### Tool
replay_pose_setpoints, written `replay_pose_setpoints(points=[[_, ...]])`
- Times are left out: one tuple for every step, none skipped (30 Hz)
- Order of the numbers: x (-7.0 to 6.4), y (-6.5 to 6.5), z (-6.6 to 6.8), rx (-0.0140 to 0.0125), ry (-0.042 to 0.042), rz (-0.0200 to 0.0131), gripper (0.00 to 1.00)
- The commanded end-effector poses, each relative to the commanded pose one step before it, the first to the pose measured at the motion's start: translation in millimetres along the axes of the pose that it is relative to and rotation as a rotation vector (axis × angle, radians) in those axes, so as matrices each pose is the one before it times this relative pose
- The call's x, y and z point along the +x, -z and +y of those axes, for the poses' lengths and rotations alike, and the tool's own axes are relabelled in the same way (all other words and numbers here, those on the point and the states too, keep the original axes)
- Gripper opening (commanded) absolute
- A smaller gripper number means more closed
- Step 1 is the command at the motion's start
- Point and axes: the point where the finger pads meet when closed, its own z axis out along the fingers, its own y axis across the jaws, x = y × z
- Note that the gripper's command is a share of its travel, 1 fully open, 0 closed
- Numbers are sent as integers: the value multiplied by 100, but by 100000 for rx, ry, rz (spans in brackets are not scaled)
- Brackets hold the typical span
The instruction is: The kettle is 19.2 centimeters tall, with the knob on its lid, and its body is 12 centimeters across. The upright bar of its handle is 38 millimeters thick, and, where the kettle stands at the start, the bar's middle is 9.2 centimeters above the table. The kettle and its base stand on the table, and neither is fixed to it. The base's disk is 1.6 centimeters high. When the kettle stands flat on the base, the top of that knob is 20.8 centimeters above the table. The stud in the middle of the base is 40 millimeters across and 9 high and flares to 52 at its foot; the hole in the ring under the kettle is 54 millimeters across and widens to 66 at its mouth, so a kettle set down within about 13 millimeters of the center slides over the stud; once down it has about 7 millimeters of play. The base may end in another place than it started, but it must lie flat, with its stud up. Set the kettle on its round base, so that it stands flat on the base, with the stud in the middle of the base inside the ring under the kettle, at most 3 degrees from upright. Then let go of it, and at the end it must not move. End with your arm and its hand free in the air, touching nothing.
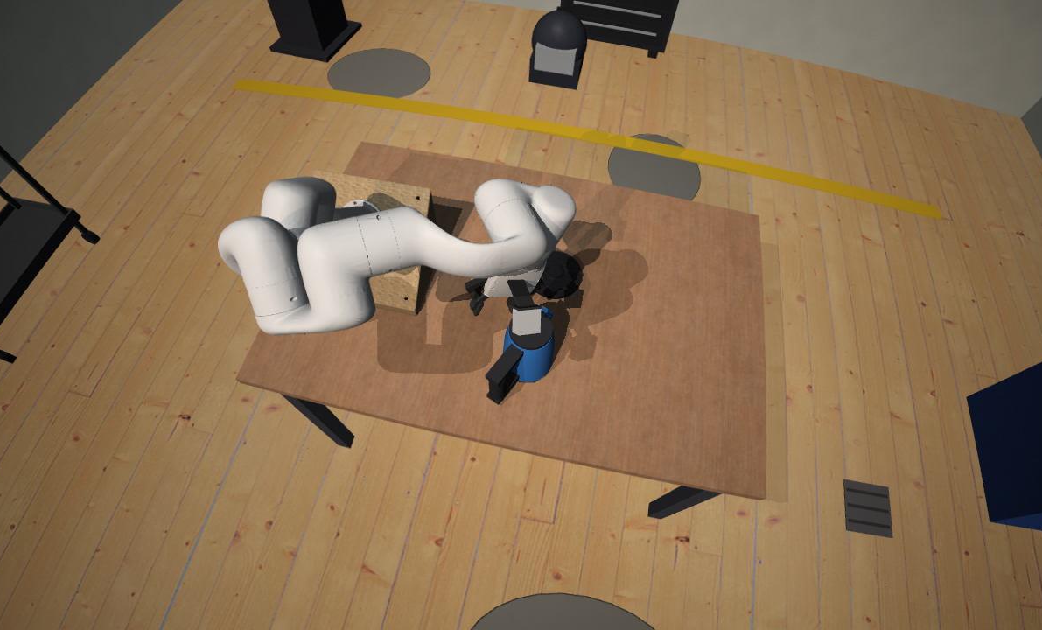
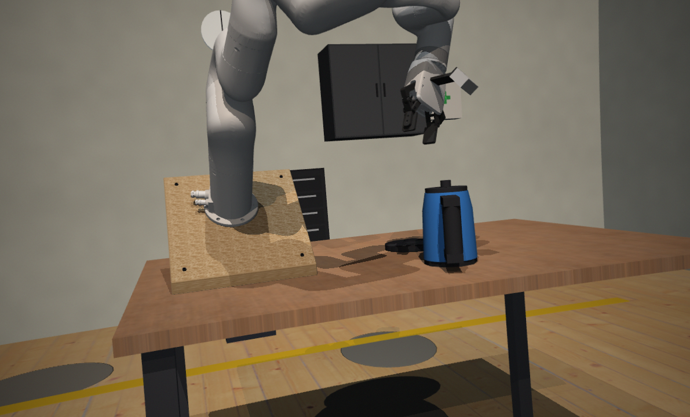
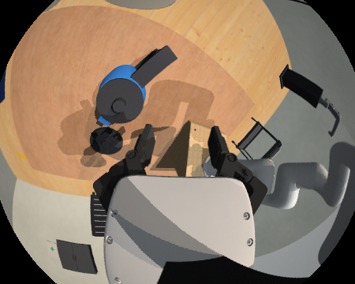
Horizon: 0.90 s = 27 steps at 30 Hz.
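A blue kettle (image 2: 448,223) with a black lid, knob and handle stands upright on the wooden table. It also shows in the top view (image 1: 529,351) and in the wrist view (image 3: 122,94). Its handle (image 2: 452,228) faces the exterior view. The round black base (image 2: 404,244) lies flat on the table just behind the kettle, apart from it; it shows in the top view (image 1: 562,276) and in the wrist view (image 3: 106,140). My gripper (image 2: 419,121) is open and empty, high above the kettle; its fingers show in the wrist view (image 3: 180,144).
The arm stands on a tilted particle-board mount (image 2: 236,228) at the table's back left. A dark cabinet (image 2: 373,90) hangs on the wall behind. The table edges lie to the front and right of the kettle.
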Motion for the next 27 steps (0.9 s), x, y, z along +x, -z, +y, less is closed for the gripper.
replay_pose_setpoints(points=[[620, 126, -443, 6273, -14023, -993, 81], [151, -5, -123, 1312, -3490, -452, 81], [148, -2, -125, 1291, -3471, -476, 81], [136, 1, -120, 1192, -3237, -467, 81], [136, 4, -124, 1189, -3261, -492, 81], [136, 7, -128, 1193, -3305, -521, 81], [134, 9, -131, 1180, -3305, -543, 81], [131, 12, -134, 1160, -3287, -562, 81], [127, 15, -135, 1127, -3230, -573, 81], [123, 17, -135, 1093, -3168, -581, 81], [118, 19, -135, 1057, -3101, -587, 81], [114, 22, -134, 1020, -3027, -591, 81], [0, 0, 0, 0, 0, 0, 81], [0, 0, 0, 0, 0, 0, 81], [109, 23, -134, 982, -2949, -592, 81], [104, 25, -132, 944, -2865, -591, 81], [99, 26, -131, 904, -2777, -587, 81], [93, 27, -128, 864, -2685, -580, 81], [88, 28, -126, 823, -2588, -571, 81], [83, 29, -123, 783, -2487, -560, 81], [78, 29, -120, 742, -2383, -547, 81], [73, 29, -116, 701, -2276, -531, 81], [68, 29, -112, 660, -2166, -514, 81], [63, 29, -107, 620, -2054, -494, 81], [59, 28, -102, 580, -1940, -473, 81], [54, 27, -97, 540, -1824, -451, 81], [50, 27, -92, 501, -1707, -427, 81]])
